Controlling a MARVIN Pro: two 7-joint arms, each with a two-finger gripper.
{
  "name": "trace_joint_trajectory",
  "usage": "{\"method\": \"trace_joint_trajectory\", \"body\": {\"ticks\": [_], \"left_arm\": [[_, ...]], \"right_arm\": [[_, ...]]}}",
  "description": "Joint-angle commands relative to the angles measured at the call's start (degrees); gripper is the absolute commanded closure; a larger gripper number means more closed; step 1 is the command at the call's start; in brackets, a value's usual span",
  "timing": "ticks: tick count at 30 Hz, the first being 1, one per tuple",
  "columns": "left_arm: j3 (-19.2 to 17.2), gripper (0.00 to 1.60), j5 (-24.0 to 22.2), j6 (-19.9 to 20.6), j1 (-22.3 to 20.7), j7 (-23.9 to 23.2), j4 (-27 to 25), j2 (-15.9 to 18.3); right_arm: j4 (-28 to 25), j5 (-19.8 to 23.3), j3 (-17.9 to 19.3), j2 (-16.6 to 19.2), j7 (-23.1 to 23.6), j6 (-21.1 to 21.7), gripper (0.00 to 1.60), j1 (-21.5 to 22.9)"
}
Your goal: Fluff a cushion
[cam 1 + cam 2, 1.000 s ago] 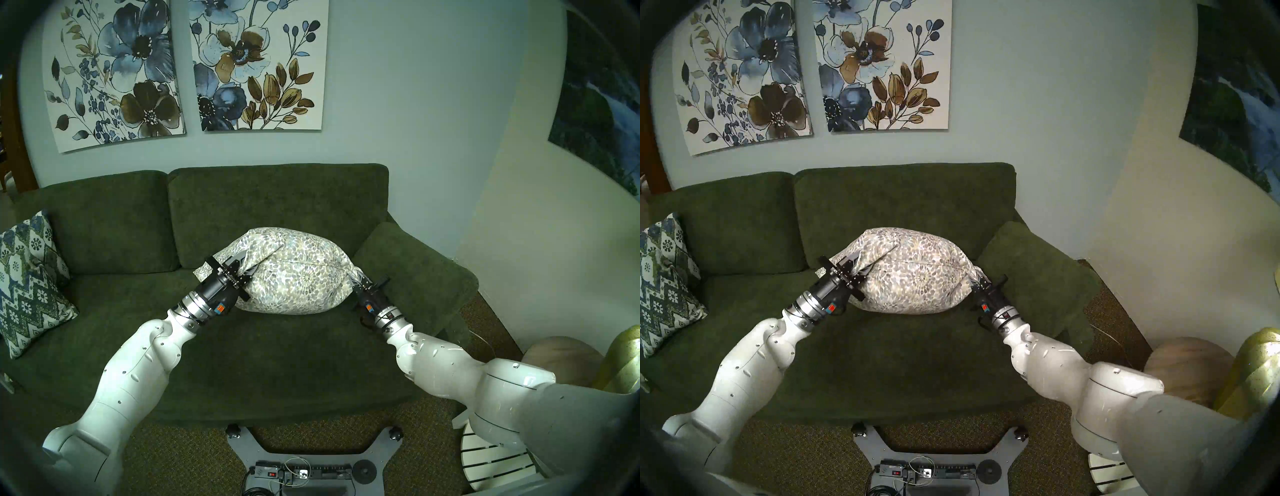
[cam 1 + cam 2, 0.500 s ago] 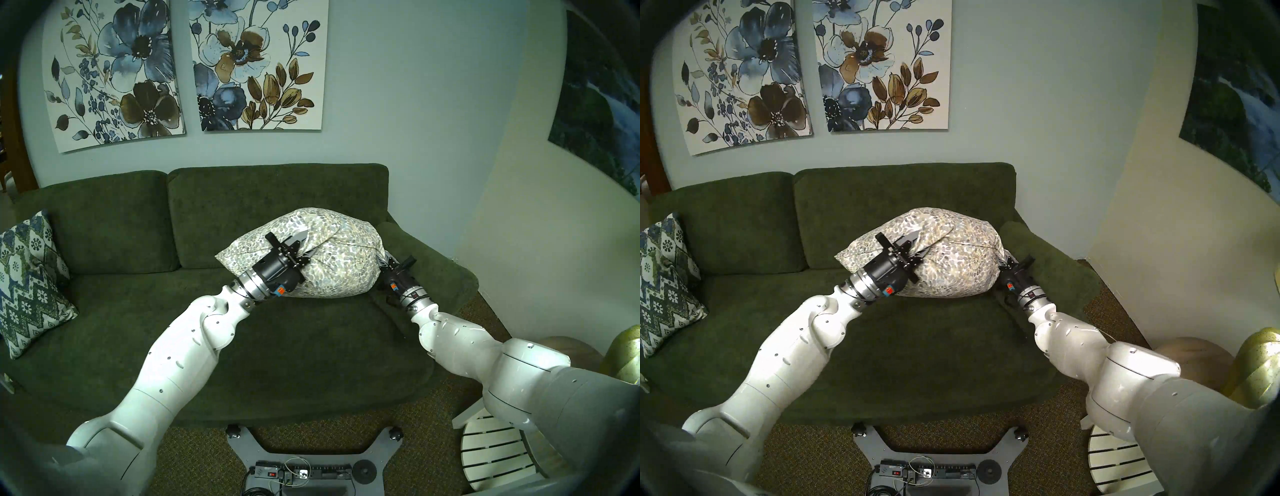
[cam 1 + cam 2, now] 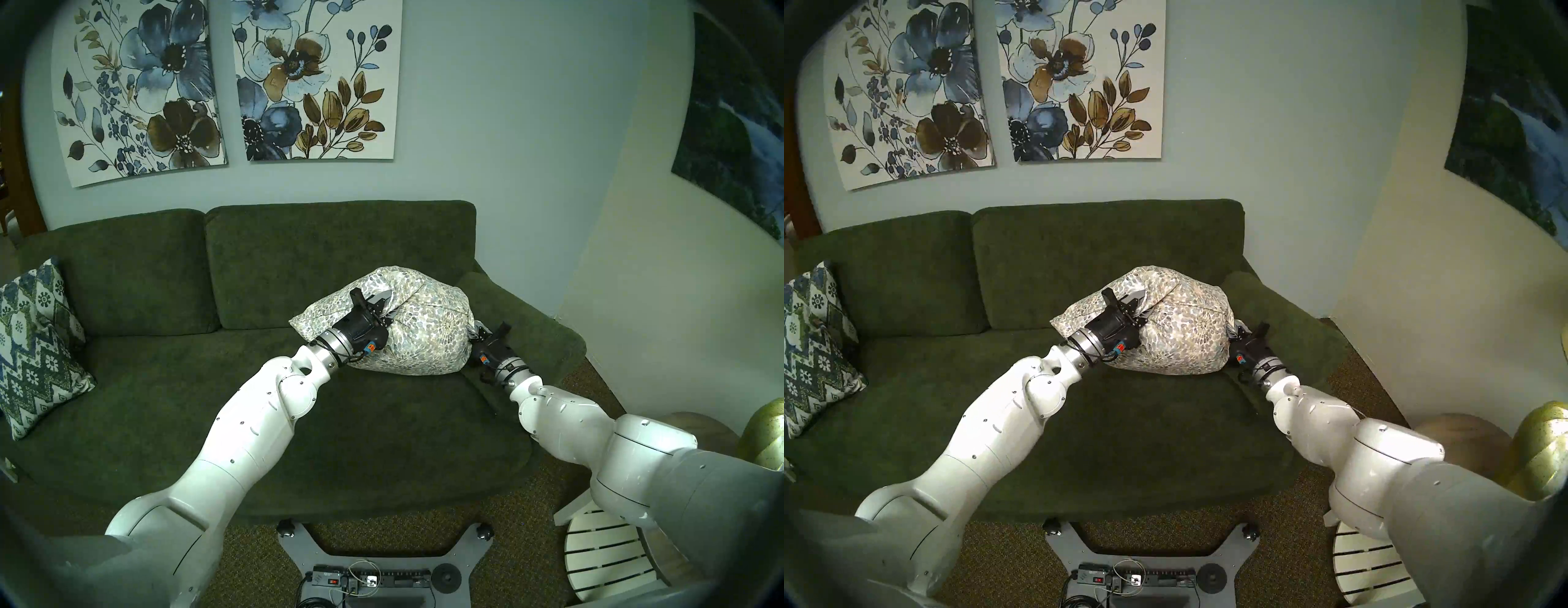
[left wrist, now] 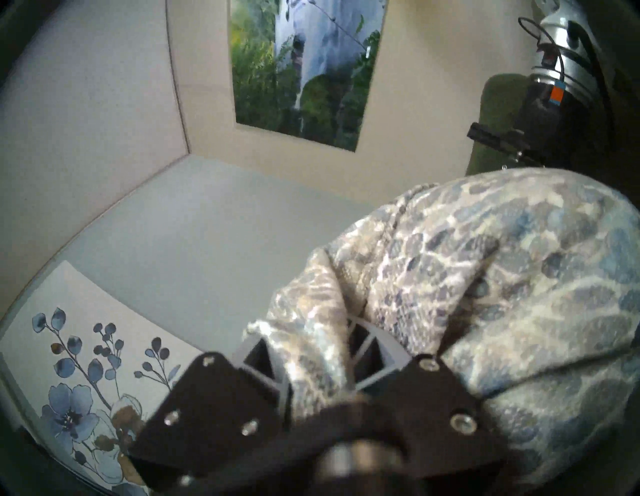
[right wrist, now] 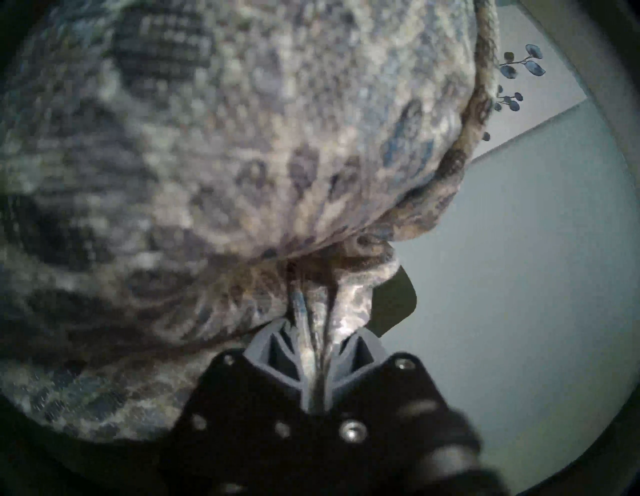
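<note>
Shift: both arms have carried the cushion point(image 3: 418, 329) rightward along the green sofa point(image 3: 140, 382), the left far more than the right, so it is now squeezed into a shorter, taller bundle.
Cushion place: at the sofa's right end, beside the armrest point(image 3: 526, 322), bottom apparently brushing the seat; contact is hard to confirm.
Left gripper point(image 3: 385, 306): clamped on a fold of cream pebble-print fabric on the cushion's upper left; the wrist view shows cloth bunched between the fingers point(image 4: 258, 353).
Right gripper point(image 3: 478, 330): closed tight on the gathered right corner, cloth pinched between its fingers point(image 5: 273, 350).
Meaning for task: the inward press looks like one compress stroke of fluffing, pushing filling toward the middle.
Likely next need: setting the cushion down on the seat and opening both grippers.
Risk: a thin fabric pinch could slip on a sharp tug.
Bystander: zigzag pillow point(image 3: 36, 344) sits untouched at the sofa's left end.
</note>
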Motion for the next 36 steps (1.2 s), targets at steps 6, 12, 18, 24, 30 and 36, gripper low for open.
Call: {"method": "trace_joint_trajectory", "body": {"ticks": [6,12,18,24,30,36], "left_arm": [[1.1,1.6,0.8,1.7,1.6,-0.4,10.2,-1.1],[1.8,1.6,1.1,1.8,3.5,0.0,15.5,-1.2],[2.7,1.6,1.6,1.4,6.2,0.3,20.0,-0.5],[3.0,1.6,1.7,0.7,7.3,1.0,23.2,0.3],[3.2,1.6,1.8,-0.5,7.4,1.9,25.0,0.6],[2.4,1.6,1.7,-2.1,6.2,3.0,25.9,1.1]], "right_arm": [[0.4,-0.2,-1.1,-4.4,2.7,2.7,1.6,-2.1],[1.2,0.0,-1.6,-5.3,4.3,4.5,1.6,-4.1],[2.3,0.2,-1.8,-5.2,5.9,5.6,1.6,-5.9],[3.2,0.1,-2.3,-5.7,7.4,6.4,1.6,-7.2],[3.9,0.1,-2.6,-6.5,8.5,7.1,1.6,-8.3],[4.5,0.3,-2.4,-6.8,9.1,7.6,1.6,-8.7]]}}
